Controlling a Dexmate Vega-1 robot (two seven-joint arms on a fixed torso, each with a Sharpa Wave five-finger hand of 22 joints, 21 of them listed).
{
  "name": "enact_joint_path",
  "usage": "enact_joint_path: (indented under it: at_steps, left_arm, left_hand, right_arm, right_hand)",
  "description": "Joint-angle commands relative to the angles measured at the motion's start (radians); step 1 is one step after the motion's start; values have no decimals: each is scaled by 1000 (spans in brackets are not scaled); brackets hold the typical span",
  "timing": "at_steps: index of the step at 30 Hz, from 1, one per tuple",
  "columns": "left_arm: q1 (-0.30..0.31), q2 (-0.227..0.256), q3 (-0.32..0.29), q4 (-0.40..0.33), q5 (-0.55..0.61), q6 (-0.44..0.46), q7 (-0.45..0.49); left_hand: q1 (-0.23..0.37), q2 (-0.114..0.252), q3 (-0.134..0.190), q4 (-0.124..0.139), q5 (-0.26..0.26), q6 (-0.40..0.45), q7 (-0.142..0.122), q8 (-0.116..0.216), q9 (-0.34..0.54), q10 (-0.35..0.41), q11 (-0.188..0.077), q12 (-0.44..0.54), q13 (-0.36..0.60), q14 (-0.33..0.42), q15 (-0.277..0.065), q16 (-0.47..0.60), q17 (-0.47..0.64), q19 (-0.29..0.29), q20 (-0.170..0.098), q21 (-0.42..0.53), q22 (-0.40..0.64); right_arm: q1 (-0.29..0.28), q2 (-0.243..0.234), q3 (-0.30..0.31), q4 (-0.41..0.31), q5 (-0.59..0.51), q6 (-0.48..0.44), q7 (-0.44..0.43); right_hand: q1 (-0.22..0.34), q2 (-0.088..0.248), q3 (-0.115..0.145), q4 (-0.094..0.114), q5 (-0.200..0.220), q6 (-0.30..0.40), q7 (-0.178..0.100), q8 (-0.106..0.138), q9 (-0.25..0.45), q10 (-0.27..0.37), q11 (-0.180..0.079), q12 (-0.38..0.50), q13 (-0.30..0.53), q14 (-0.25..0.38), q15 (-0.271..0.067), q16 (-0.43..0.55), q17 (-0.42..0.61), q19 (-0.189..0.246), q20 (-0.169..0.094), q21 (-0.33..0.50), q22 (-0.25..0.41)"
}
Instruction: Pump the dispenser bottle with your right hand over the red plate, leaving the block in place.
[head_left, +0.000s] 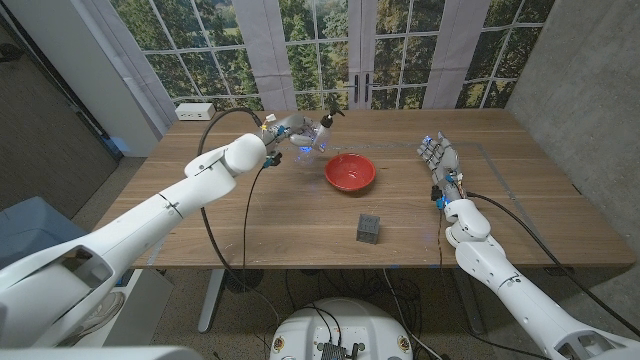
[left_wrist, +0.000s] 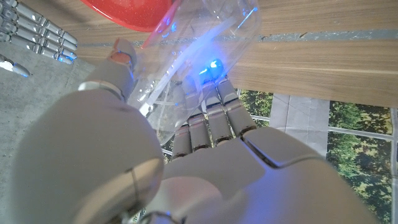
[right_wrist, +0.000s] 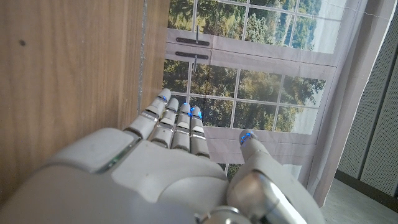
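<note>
Your left hand (head_left: 285, 130) grips the clear dispenser bottle (head_left: 312, 136), lifted and tilted just beside the far-left rim of the red plate (head_left: 350, 172). Your right hand (head_left: 436, 156) is empty, fingers straight and apart, well off to the plate's right. You look to be in the positioning step; next, bring that hand across to the pump head. The grey block (head_left: 369, 228) sits on the tabletop (head_left: 520, 190) nearer you; steer clear of it.

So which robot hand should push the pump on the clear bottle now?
The right hand. It's open and free beside the red round plate, while the left hand already grips the clear plastic dispenser bottle by the plate's far-left rim.
</note>
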Motion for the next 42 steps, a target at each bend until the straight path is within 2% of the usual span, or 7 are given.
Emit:
enact_joint_path:
  at_steps: [1,9,18,21,23,31,42]
  left_arm:
    - [-32,11,40,-49,72,79,-60]
    - [-42,12,81,-92,179,148,-59]
    - [-56,15,114,-130,260,216,-106]
    - [-43,12,91,-124,226,191,-103]
    - [-43,12,122,-151,315,253,-85]
    - [-48,6,127,-156,338,276,-124]
    - [-39,0,108,-142,320,251,-127]
  left_hand:
    - [206,214,85,84,9,206,-180,7,4,197,-197,-2,4,181,-336,5,1,66,-139,9,3]
    - [207,215,84,85,9,206,-184,5,4,198,-197,-3,5,183,-336,5,2,64,-140,11,3]
    - [208,214,83,85,9,207,-181,4,5,201,-199,-3,7,183,-336,4,3,63,-142,15,3]
    - [208,214,83,85,9,207,-182,3,5,201,-201,-4,8,182,-336,4,3,63,-142,16,4]
    - [208,214,83,85,9,209,-182,3,5,200,-201,-5,9,183,-336,4,3,62,-143,16,4]
    - [209,214,82,84,8,209,-183,2,6,200,-203,-6,10,182,-336,3,3,58,-143,18,4]
    - [211,215,82,85,8,209,-184,1,8,200,-204,-8,13,182,-335,1,3,55,-145,22,4]
  right_arm:
    - [-6,-3,3,-2,6,8,11]
    - [-19,-7,7,-15,7,11,8]
    - [-30,-15,11,-26,12,11,13]
    - [-29,-15,11,-25,10,12,13]
    - [-31,-11,13,-26,17,16,18]
    - [-36,-19,13,-38,11,18,20]
    - [-38,-20,11,-51,-13,18,-8]
  right_hand:
    - [-1,21,2,-8,1,9,1,1,4,8,-2,3,3,5,-1,6,5,4,0,-3,3]
    - [-1,21,3,-9,1,9,5,1,5,9,-3,3,3,5,-1,6,4,4,0,-4,3]
    - [-1,21,2,-10,1,9,3,1,5,9,-1,3,3,5,-1,5,5,5,0,-4,3]
    - [-1,21,2,-10,1,9,3,1,5,9,-2,3,3,5,0,6,5,5,0,-4,4]
    - [-2,21,2,-10,1,10,2,1,5,9,-2,3,3,5,-1,6,5,4,1,-5,4]
    - [-2,22,2,-9,1,10,3,1,5,9,-3,3,3,4,-1,5,5,4,0,-5,4]
    - [-2,22,3,-10,1,9,2,1,5,9,-3,3,3,4,-2,5,5,5,0,-5,4]
